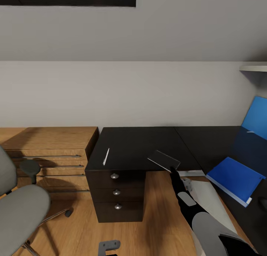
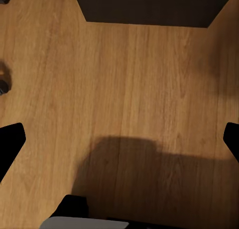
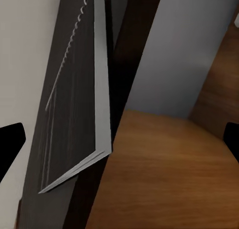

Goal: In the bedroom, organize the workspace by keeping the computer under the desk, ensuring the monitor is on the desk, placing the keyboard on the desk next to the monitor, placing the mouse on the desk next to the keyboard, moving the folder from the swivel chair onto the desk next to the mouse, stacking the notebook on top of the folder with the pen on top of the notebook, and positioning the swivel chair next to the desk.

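The notebook (image 1: 164, 160), dark-covered with grey page edges, lies at the front edge of the glossy black desk (image 1: 141, 141), one corner over the edge. My right gripper (image 1: 173, 170) sits just below that corner, open and holding nothing. In the right wrist view the notebook (image 3: 74, 114) with its spiral binding lies ahead of the right gripper (image 3: 119, 139). The thin white pen (image 1: 106, 156) rests on the desk above the drawers. The blue folder (image 1: 235, 179) lies flat on the desk's right wing. The grey swivel chair (image 1: 18, 207) stands at the left. My left gripper (image 2: 119, 139) is open over the floor.
A black drawer unit (image 1: 116, 191) with round silver knobs stands under the desk, also seen as the drawer unit (image 2: 149, 7). A low wooden drawer cabinet (image 1: 52, 148) adjoins it on the left. A light grey box (image 1: 209, 202) sits under the desk. A blue panel (image 1: 256, 117) rises at the right edge.
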`<state>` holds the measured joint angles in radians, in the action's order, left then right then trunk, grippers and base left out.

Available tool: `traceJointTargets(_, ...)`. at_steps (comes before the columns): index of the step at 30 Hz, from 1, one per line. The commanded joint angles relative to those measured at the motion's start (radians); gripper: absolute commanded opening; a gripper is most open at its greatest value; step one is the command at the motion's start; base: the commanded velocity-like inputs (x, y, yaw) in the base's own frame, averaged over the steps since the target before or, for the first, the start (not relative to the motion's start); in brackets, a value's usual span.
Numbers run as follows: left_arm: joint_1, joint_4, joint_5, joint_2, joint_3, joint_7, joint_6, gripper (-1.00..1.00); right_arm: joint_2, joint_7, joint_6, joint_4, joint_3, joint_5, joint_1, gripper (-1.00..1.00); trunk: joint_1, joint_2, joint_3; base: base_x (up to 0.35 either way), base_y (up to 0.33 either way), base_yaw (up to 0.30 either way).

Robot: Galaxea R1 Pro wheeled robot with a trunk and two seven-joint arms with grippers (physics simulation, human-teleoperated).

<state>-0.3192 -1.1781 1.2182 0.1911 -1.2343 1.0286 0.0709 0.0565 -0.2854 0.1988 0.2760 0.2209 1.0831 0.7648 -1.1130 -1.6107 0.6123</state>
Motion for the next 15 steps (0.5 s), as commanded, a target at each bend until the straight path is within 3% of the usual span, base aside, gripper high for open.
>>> traceJointTargets(1,-0.001,-0.002,0.001,0.001,-0.002,0.000,0.007,1.00,0.000,-0.007,0.002,-0.001,0.000,0.011,0.001,1.00,0.000,-0.001,0.001,0.047,0.040,0.000)
traceJointTargets(15,-0.001,-0.002,0.001,0.001,-0.003,-0.002,0.007,1.00,0.000,-0.007,0.002,-0.001,0.000,0.011,0.001,1.00,0.000,-0.001,0.001,0.011,0.009,0.000)
